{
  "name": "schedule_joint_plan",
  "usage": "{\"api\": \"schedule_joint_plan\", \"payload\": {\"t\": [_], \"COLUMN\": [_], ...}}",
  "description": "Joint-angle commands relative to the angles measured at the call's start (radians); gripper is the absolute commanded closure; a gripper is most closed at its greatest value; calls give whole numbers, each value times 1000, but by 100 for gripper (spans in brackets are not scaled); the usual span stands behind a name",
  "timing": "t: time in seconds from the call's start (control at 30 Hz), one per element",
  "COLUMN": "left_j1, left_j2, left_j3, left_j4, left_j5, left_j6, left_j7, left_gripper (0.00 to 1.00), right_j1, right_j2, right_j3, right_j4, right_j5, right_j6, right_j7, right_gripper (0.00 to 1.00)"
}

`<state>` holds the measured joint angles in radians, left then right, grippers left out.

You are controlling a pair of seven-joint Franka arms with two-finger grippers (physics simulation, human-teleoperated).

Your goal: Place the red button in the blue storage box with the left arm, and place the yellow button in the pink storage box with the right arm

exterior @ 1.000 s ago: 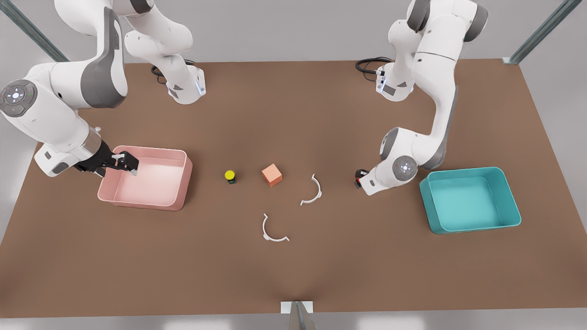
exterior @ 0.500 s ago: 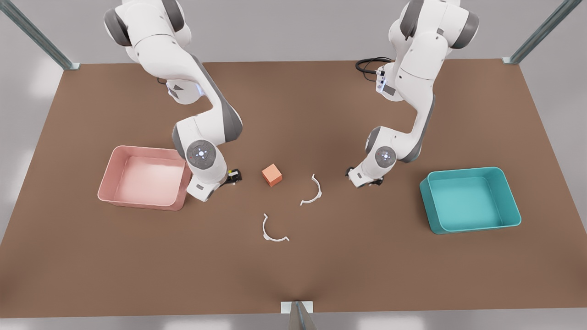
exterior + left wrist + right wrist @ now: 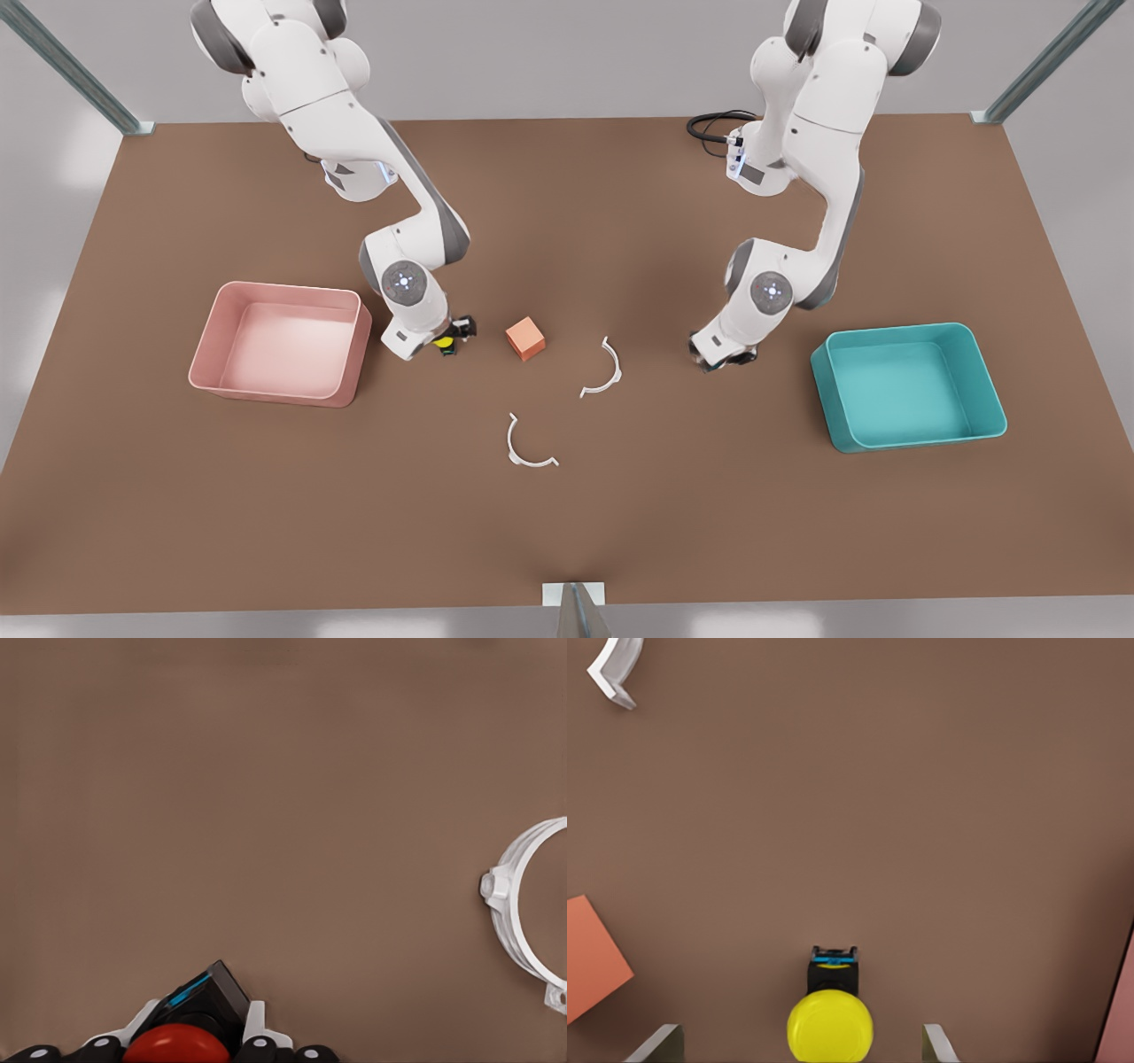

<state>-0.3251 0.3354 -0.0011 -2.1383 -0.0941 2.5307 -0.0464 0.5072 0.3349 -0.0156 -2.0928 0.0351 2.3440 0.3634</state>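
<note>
The yellow button [image 3: 441, 342] stands on the brown table between the pink storage box [image 3: 213, 323] and a salmon cube. My right gripper [image 3: 449, 340] is low around it, on the front view's left. In the right wrist view its open fingers [image 3: 656, 1043] flank the yellow button [image 3: 830, 1023] without touching it. My left gripper [image 3: 722, 356] is on the front view's right, left of the blue storage box [image 3: 983, 372]. In the left wrist view its fingers [image 3: 252, 1032] press the black base of the red button [image 3: 175, 1043].
A salmon-orange cube [image 3: 525, 338] sits just right of the yellow button. Two white half rings [image 3: 605, 370] [image 3: 527, 447] lie mid-table between the arms. A black cable [image 3: 713, 124] lies at the back edge. A corner of the pink box [image 3: 1121, 1010] shows in the right wrist view.
The right arm swung from over the pink box across to the yellow button and lowered around it. The left gripper shifted slightly at the red button's spot.
</note>
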Motion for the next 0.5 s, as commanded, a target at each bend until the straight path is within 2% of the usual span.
{"api": "schedule_joint_plan", "payload": {"t": [0.0, 0.1, 0.23, 0.3, 0.33, 0.37, 0.47], "left_j1": [86, 316, 550, 575, 575, 574, 561], "left_j2": [-77, -118, -46, 33, 51, 56, 67], "left_j3": [1, 1, 1, 3, 1, 1, -2], "left_j4": [18, 155, 259, 301, 305, 307, 373], "left_j5": [-15, -10, 28, 28, 28, 27, 24], "left_j6": [-205, -472, -503, -498, -492, -490, -572], "left_j7": [233, 581, 970, 1030, 1034, 1027, 814], "left_gripper": [56, 55, 54, 54, 3, 0, 0], "right_j1": [0, -1, 0, 2, 2, 0, 0], "right_j2": [7, 7, 13, 44, 55, 58, 78], "right_j3": [2, 3, 5, 5, 6, 8, 8], "right_j4": [-32, -81, -128, -131, -131, -131, -142], "right_j5": [2, 2, 0, 0, 0, -1, -1], "right_j6": [176, 228, 302, 353, 374, 377, 425], "right_j7": [89, 68, 59, 48, 46, 37, 29], "right_gripper": [0, 0, 0, 0, 0, 0, 0]}}
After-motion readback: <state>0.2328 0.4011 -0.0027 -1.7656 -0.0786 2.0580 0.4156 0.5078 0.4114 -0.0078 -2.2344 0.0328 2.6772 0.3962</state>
